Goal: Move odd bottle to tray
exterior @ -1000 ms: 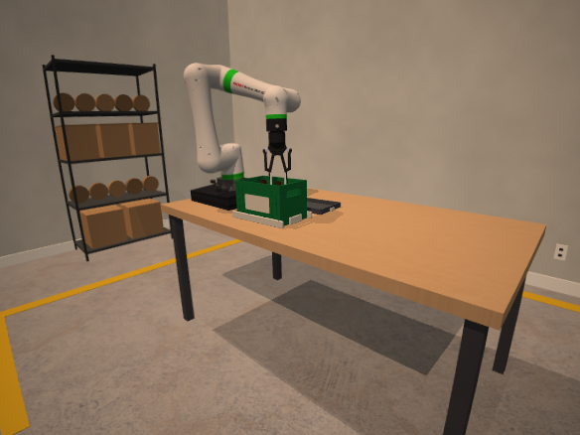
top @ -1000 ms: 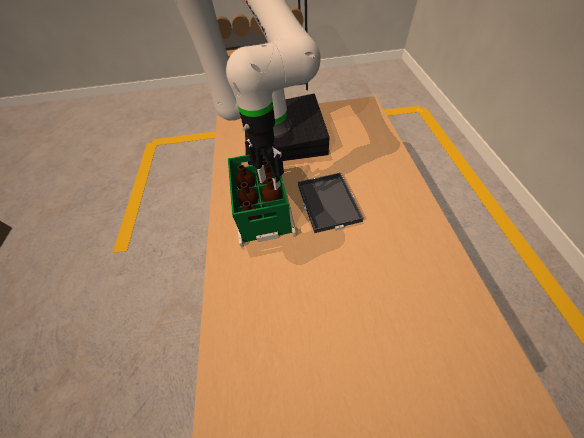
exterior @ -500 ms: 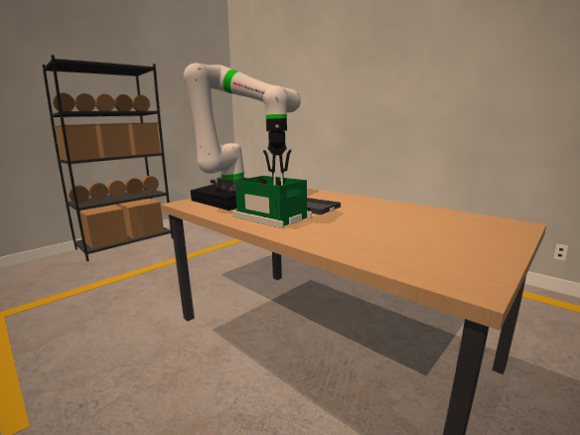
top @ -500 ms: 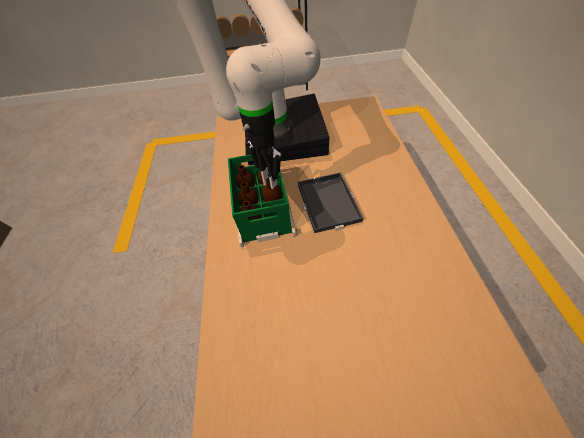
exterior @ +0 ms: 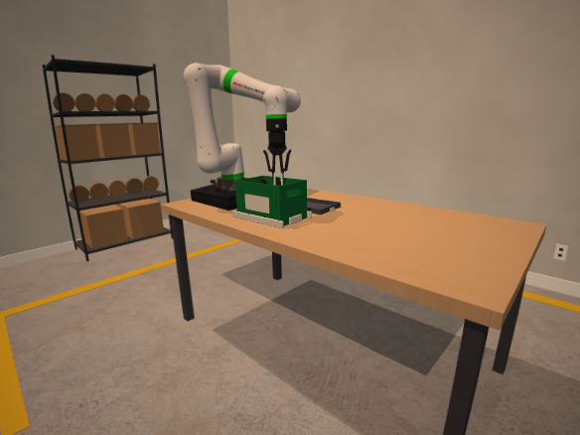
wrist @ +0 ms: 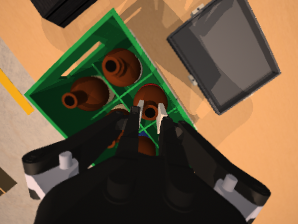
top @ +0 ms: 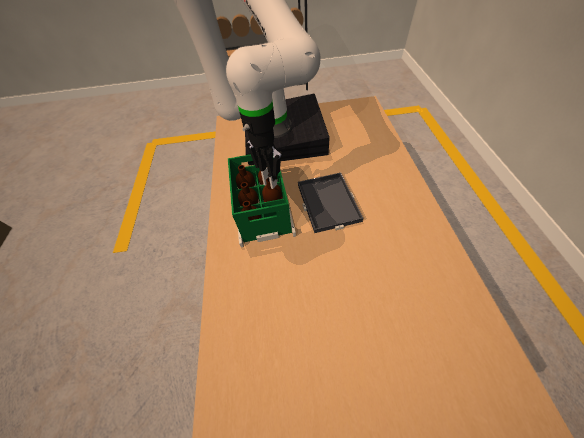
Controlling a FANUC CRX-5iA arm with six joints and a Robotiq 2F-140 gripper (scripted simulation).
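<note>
My hand is closed narrow on the neck of a brown round-bodied glass bottle, the pale fingertips pressing it from both sides just under the opening. That bottle stands in the green plastic crate, in a cell on the side nearest the tray. In the wrist view my fingers hang straight down into the crate from above; in the exterior view they reach just inside its rim.

The crate is split by green dividers into cells. Two more brown bottles stand upright in the cells on the far side from my wrist: one toward the tray side, one beside it toward the outer wall. Further bottles sit under my hand and are mostly hidden by my dark fingers, so I cannot tell their necks apart from here. In the top view the crate sits on pale feet on the light wooden surface.

Just beside the crate, apart from it, lies the shallow dark grey rectangular tray, with nothing in it. It is turned slightly askew to the crate. Behind both, my black base block rests at the surface's end.
</note>
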